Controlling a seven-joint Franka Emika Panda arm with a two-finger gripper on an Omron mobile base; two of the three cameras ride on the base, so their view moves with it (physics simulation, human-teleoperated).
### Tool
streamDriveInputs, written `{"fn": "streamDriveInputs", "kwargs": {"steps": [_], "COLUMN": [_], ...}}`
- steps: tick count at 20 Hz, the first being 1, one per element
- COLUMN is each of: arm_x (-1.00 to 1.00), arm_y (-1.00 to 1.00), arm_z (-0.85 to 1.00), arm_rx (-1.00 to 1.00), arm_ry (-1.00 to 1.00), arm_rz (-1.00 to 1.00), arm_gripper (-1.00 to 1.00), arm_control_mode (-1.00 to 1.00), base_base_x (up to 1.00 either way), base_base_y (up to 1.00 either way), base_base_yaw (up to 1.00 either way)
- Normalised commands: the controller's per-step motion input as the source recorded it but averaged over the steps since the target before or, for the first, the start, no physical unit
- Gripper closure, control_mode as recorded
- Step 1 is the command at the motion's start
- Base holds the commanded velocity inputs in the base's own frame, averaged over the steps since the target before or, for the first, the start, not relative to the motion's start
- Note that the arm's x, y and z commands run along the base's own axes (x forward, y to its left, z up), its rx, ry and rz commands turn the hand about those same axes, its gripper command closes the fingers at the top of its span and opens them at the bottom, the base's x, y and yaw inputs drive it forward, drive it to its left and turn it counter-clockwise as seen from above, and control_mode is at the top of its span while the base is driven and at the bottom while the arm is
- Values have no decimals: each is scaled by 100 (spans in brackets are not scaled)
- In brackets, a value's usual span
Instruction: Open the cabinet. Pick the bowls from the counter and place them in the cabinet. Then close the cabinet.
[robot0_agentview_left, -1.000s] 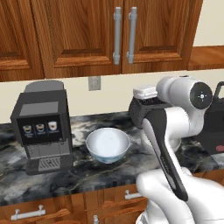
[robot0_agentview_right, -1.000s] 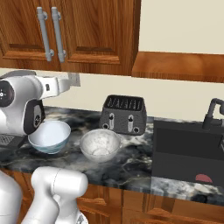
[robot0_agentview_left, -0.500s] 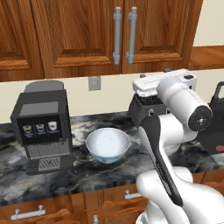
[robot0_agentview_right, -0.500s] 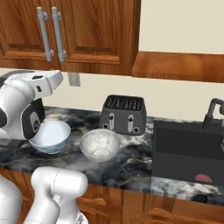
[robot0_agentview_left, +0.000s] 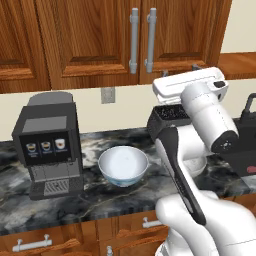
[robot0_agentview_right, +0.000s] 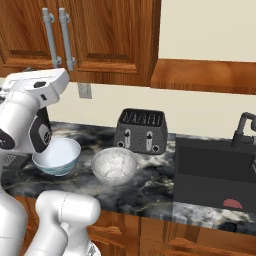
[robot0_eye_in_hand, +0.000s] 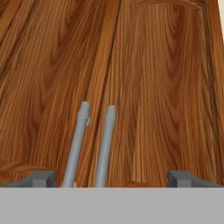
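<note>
In the left base view, one black coffee machine (robot0_agentview_left: 48, 145) stands on the counter (robot0_agentview_left: 90, 200) at the left of the frame. Just right of it, lower centre, sits the first of two bowls (robot0_agentview_left: 123, 166), white inside with a blue-toned outside. The second, speckled grey bowl (robot0_agentview_right: 114, 166) shows best in the right base view, lower centre, just beside the blue-patterned one (robot0_agentview_right: 57, 156) but not touching it. Right of the bowls in that view stands one dark toaster (robot0_agentview_right: 140, 131) against the wall, and further right, one black sink (robot0_agentview_right: 215, 172) with one dark faucet (robot0_agentview_right: 243, 130) at the right edge.

The cabinet (robot0_agentview_left: 100, 45) fills the top of the left base view, its two doors closed, with two vertical grey handles (robot0_agentview_left: 142, 40) side by side at upper centre.

In the hand view the same two handles (robot0_eye_in_hand: 91, 146) rise from the lower left of centre against the wood. The gripper (robot0_eye_in_hand: 111, 178) is spread wide and empty: its two fingertips (robot0_eye_in_hand: 40, 178) sit at the bottom corners, both handles between them, touching neither.
</note>
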Motion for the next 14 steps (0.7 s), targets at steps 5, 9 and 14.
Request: {"fn": "streamDriveInputs", "kwargs": {"steps": [5, 9, 14], "arm_x": [11, 25, 33], "arm_y": [0, 0, 0], "arm_z": [6, 0, 0], "arm_rx": [0, 0, 0], "arm_ry": [0, 0, 0], "arm_rz": [0, 0, 0], "arm_gripper": [-100, -100, -100], "arm_control_mode": [-100, -100, -100], "base_base_x": [0, 0, 0], "base_base_y": [0, 0, 0], "base_base_yaw": [0, 0, 0]}}
